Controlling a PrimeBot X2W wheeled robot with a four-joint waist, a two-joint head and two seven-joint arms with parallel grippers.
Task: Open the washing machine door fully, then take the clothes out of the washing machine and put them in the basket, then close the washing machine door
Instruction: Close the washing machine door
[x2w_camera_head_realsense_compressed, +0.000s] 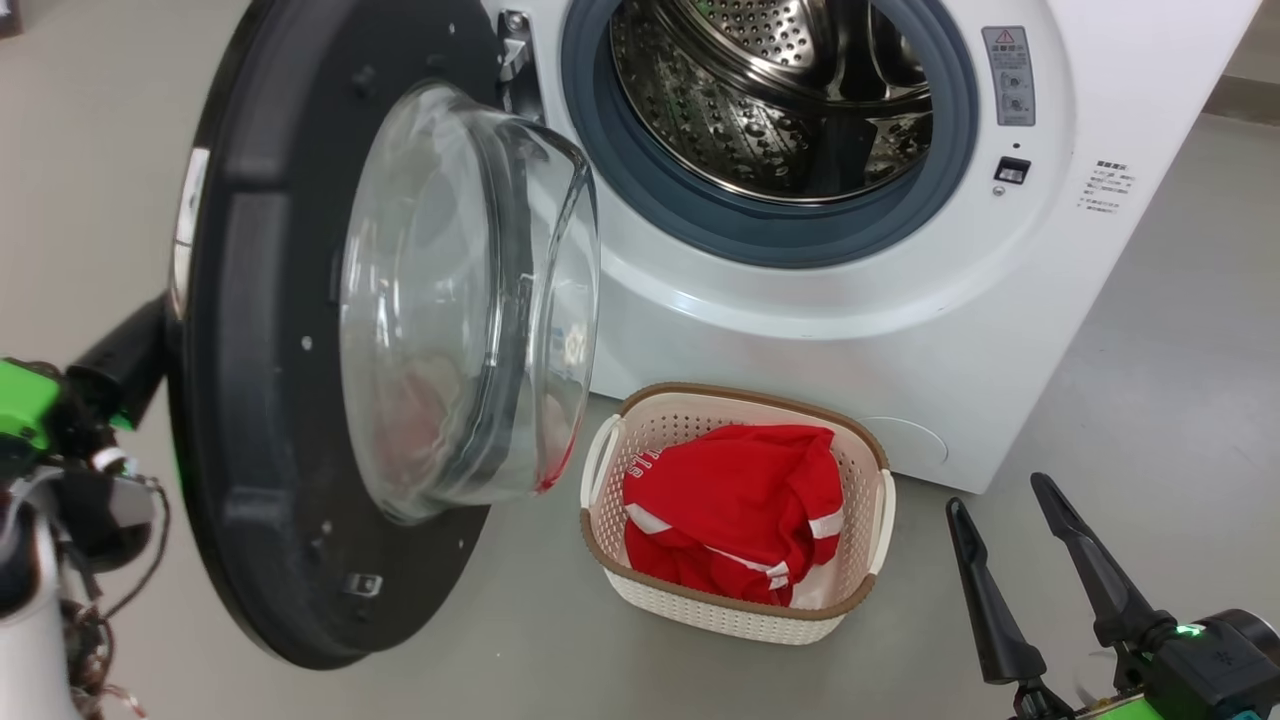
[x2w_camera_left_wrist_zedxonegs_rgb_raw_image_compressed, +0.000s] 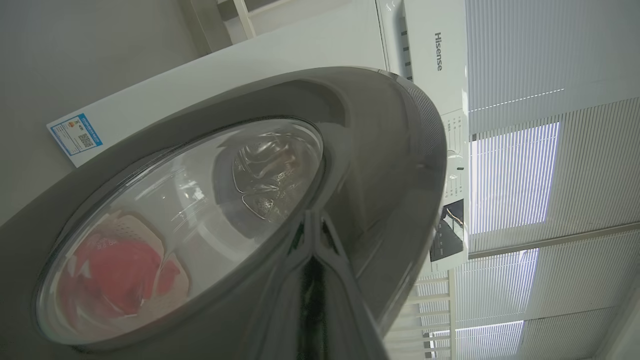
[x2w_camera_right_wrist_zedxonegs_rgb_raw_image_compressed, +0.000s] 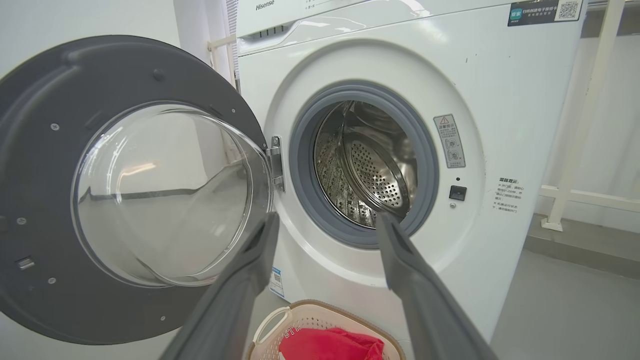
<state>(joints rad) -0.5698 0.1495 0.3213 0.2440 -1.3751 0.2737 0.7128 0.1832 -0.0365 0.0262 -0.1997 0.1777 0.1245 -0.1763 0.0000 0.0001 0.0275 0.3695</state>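
The washing machine door (x2w_camera_head_realsense_compressed: 270, 420) stands swung out to the left of the washing machine (x2w_camera_head_realsense_compressed: 820, 330), its glass bowl (x2w_camera_head_realsense_compressed: 470, 300) facing the opening. The drum (x2w_camera_head_realsense_compressed: 770, 110) shows bare steel. Red clothes (x2w_camera_head_realsense_compressed: 735, 500) with white trim lie in the basket (x2w_camera_head_realsense_compressed: 700, 610) on the floor below the opening. My left gripper (x2w_camera_left_wrist_zedxonegs_rgb_raw_image_compressed: 312, 225) is shut, its tips against the door's glossy outer face (x2w_camera_left_wrist_zedxonegs_rgb_raw_image_compressed: 380, 150); its wrist (x2w_camera_head_realsense_compressed: 120, 365) shows behind the door's left edge. My right gripper (x2w_camera_head_realsense_compressed: 998, 495) is open and holds nothing, right of the basket; in its own view it (x2w_camera_right_wrist_zedxonegs_rgb_raw_image_compressed: 326, 220) points at the drum (x2w_camera_right_wrist_zedxonegs_rgb_raw_image_compressed: 370, 170).
Grey floor (x2w_camera_head_realsense_compressed: 1150, 400) spreads to the right of the machine and in front of the basket. A white rail frame (x2w_camera_right_wrist_zedxonegs_rgb_raw_image_compressed: 575, 195) stands beside the machine's right side. Window blinds (x2w_camera_left_wrist_zedxonegs_rgb_raw_image_compressed: 550, 175) rise behind the machine.
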